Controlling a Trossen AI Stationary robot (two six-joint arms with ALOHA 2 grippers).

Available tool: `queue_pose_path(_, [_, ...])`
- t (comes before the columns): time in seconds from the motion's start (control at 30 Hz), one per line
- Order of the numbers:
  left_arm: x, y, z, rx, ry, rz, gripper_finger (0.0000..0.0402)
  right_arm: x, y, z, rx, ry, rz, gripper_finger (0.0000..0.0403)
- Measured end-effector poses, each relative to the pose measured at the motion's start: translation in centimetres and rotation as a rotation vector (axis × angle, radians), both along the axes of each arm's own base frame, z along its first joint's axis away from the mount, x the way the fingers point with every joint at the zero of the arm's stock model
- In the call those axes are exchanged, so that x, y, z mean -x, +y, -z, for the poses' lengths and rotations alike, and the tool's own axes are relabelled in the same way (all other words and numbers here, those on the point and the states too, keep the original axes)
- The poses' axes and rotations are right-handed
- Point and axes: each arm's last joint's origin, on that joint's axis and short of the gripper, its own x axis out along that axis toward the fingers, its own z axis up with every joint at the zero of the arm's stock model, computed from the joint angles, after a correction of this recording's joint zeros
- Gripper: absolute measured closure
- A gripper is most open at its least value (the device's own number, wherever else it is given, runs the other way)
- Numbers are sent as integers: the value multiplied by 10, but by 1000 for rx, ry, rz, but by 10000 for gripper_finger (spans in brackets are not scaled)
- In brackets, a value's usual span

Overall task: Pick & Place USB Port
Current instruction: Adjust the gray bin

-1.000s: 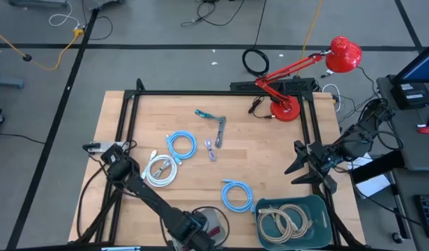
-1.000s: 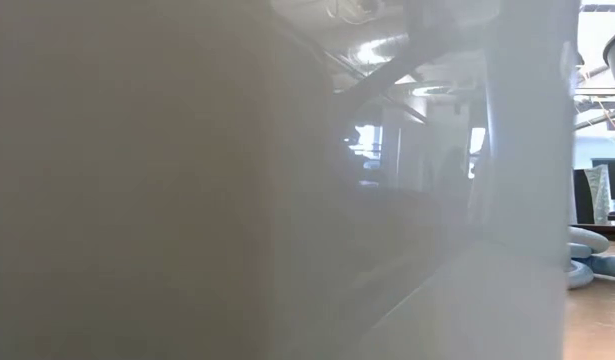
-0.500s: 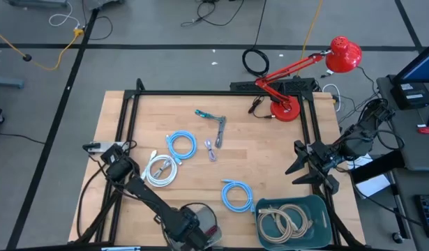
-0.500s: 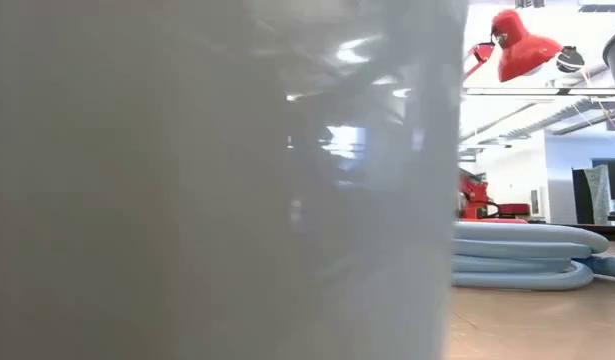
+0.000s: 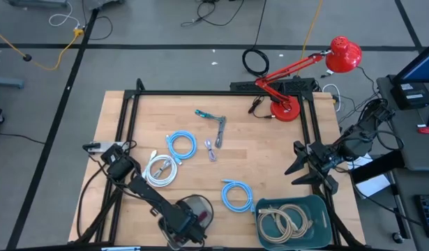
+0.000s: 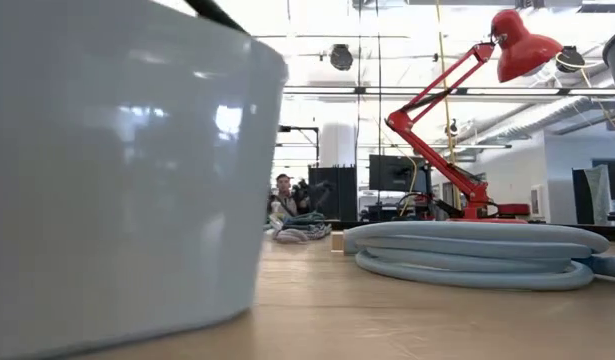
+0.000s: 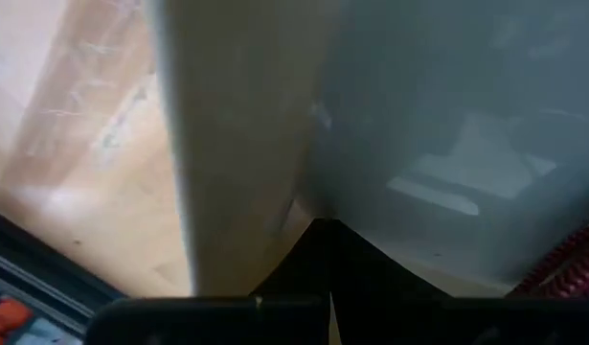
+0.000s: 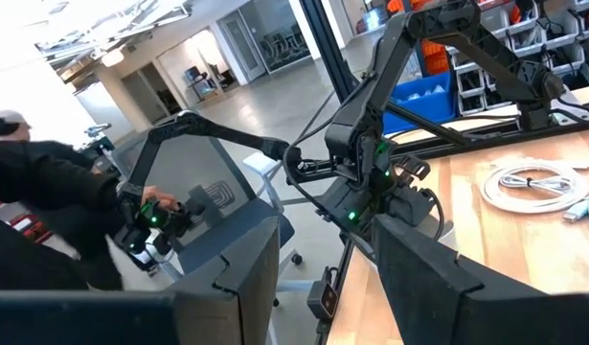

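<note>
My left gripper (image 5: 185, 224) is at the table's near edge, shut on a round translucent white container (image 5: 197, 209). That container fills the left of the low view (image 6: 117, 180), and something red (image 7: 572, 268) lies inside it. Farther in on the wood lie two blue cable coils (image 5: 181, 145) (image 5: 236, 195), a white coil (image 5: 160, 171) and a small pale connector piece (image 5: 211, 150). My right gripper (image 5: 296, 159) hovers open at the table's right edge, away from all of them. My left gripper holds the container by its side wall (image 7: 299, 196). The wall is pinched with one finger inside and one outside, and the fingertips (image 7: 323, 251) meet at it. Whether the container's base rests on the table I cannot tell.
A green bin (image 5: 319, 209) holding beige cable coils sits at the near right corner. A red desk lamp (image 5: 284, 108) stands at the far right, and small bundled cables lie near the table's middle. A black frame rims the table. A person (image 8: 45, 201) shows beyond the table.
My left gripper has moved toward the table's left edge and slightly farther in, taking the container with it. In the low view the container has slid off toward the left, uncovering the blue coil and the red lamp behind it.
</note>
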Motion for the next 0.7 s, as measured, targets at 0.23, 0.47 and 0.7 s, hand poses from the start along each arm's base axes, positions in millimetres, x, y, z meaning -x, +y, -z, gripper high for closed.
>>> queue_pose_path(0.23, [6, 2, -3, -18, 28, 31, 402, 0, 0, 0, 1, 1, 0, 238])
queue_pose_path(0.47, [12, 3, -17, -66, 53, -41, 402, 0, 0, 0, 2, 1, 0, 238])
queue_pose_path(0.7, [10, 11, -44, -142, -69, -162, 402, 0, 0, 0, 13, -4, -1, 238])
